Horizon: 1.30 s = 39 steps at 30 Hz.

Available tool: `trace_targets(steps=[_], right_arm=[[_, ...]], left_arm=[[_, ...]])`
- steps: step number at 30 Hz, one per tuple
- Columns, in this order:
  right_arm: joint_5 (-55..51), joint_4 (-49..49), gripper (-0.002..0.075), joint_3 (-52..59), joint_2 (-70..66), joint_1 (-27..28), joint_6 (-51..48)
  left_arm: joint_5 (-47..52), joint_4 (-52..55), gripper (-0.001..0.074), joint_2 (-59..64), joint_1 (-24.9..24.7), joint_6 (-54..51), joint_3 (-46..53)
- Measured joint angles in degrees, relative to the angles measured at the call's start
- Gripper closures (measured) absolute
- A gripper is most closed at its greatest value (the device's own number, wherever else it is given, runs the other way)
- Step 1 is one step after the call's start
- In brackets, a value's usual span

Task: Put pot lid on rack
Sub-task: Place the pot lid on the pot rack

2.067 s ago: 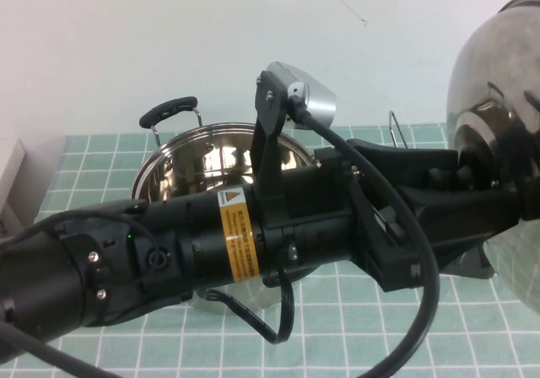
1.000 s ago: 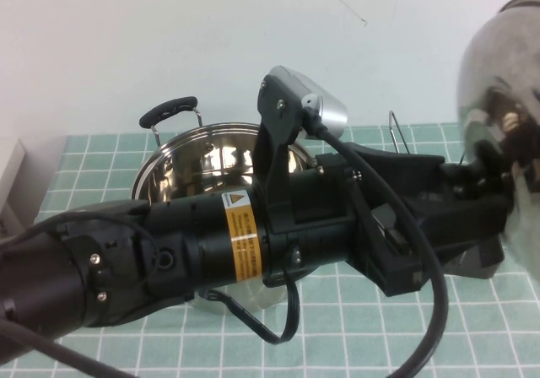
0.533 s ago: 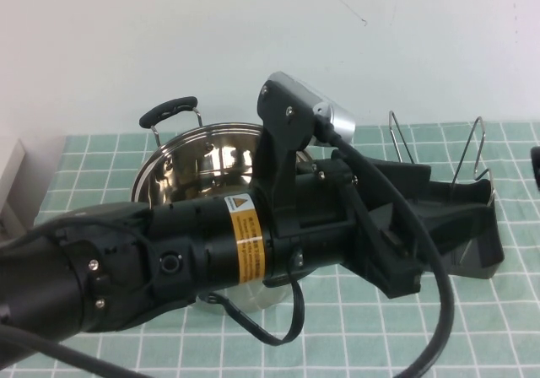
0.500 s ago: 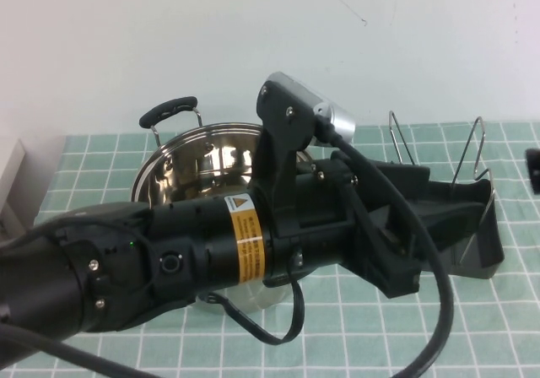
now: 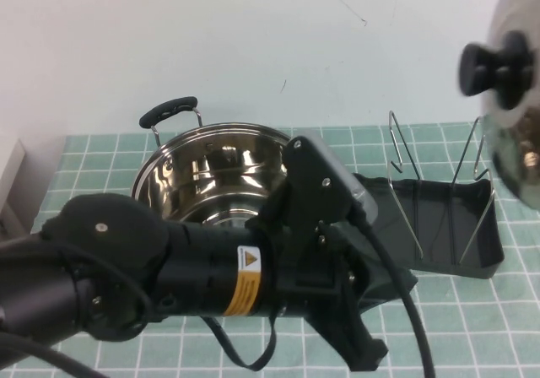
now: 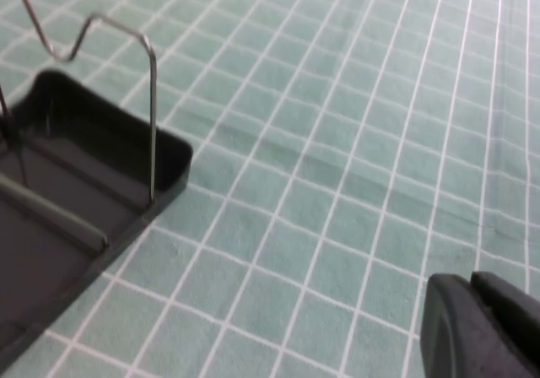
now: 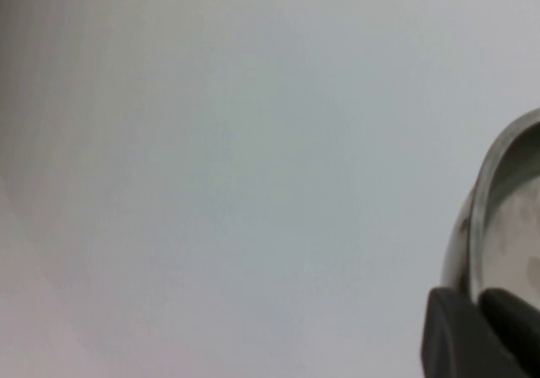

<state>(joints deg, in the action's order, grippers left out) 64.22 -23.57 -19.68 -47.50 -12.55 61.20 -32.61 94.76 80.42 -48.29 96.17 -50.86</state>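
The pot lid (image 5: 516, 116), shiny steel with a black knob (image 5: 496, 67), hangs on edge in the air at the far right of the high view, above and just right of the rack. My right gripper (image 7: 479, 304) is shut on the pot lid's rim (image 7: 477, 218); the gripper itself is outside the high view. The rack (image 5: 439, 218) is a black tray with two upright wire loops (image 5: 403, 163). My left gripper (image 6: 471, 287) is shut and empty, well above the green tiled cloth beside the rack (image 6: 76, 218). The left arm (image 5: 211, 281) fills the foreground.
A deep steel pot (image 5: 211, 171) with black handles stands behind the left arm, left of the rack. A white box (image 5: 10, 184) sits at the table's left edge. Green tiled cloth (image 6: 337, 142) stretches beyond the rack's corner.
The left gripper has shut and its arm has dropped. The lid, out of view half a second ago, is back at the upper right, knob facing left.
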Motion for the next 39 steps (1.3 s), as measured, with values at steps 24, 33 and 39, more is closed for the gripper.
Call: trace_targets(steps=[24, 33, 39], right_arm=[[0.96, 2.64, 0.0700, -10.86, -29.56, 0.00, -3.52], [0.18, 2.75, 0.0700, -10.86, -39.30, 0.00, -3.29], [0.36, 3.52, 0.0701, -11.19, -43.79, 0.00, -3.21]], left_arm=[[2.65, 5.80, 0.0736, -16.20, 0.00, 7.85, 9.50], [2.19, 5.85, 0.0736, -16.20, 0.00, 8.06, 10.84], [2.28, 5.85, 0.0736, -16.20, 0.00, 8.06, 10.84]])
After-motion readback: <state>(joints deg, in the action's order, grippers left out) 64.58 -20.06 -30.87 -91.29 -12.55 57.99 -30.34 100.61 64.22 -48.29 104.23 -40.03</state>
